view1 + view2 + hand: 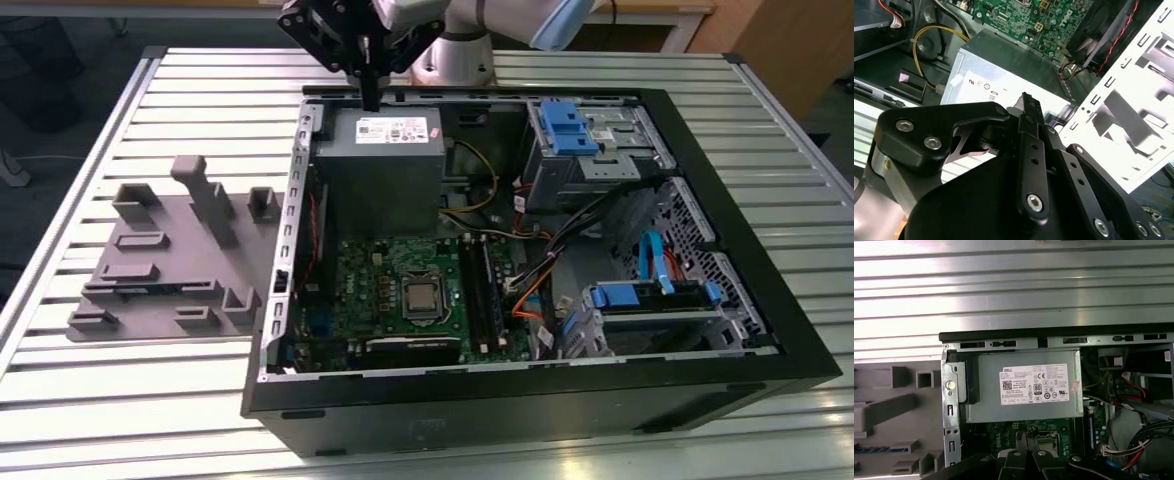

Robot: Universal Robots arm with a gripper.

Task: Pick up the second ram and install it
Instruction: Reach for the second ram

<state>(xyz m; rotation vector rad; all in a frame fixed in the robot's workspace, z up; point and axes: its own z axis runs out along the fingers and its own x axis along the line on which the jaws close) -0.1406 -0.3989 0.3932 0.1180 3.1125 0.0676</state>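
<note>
My gripper (370, 100) hangs above the far end of the open computer case (747, 300), over the grey power supply (380, 160). Its black fingers (1026, 107) are pressed together with nothing between them; they also show over the green motherboard in the first wrist view. A thin dark-blue strip (874, 449), which looks like the second ram seen edge-on, lies in a slot of the grey fixture (899, 405) beside the case. The green motherboard (387, 290) lies on the case floor, with black memory slots (477, 290) beside the processor socket.
The grey fixture (160, 260) with upright posts stands on the slatted metal table (160, 400) at the exterior view's left. Inside the case are drive cages with blue clips (574, 130), loose cables (534, 270) and a fan (1114, 30).
</note>
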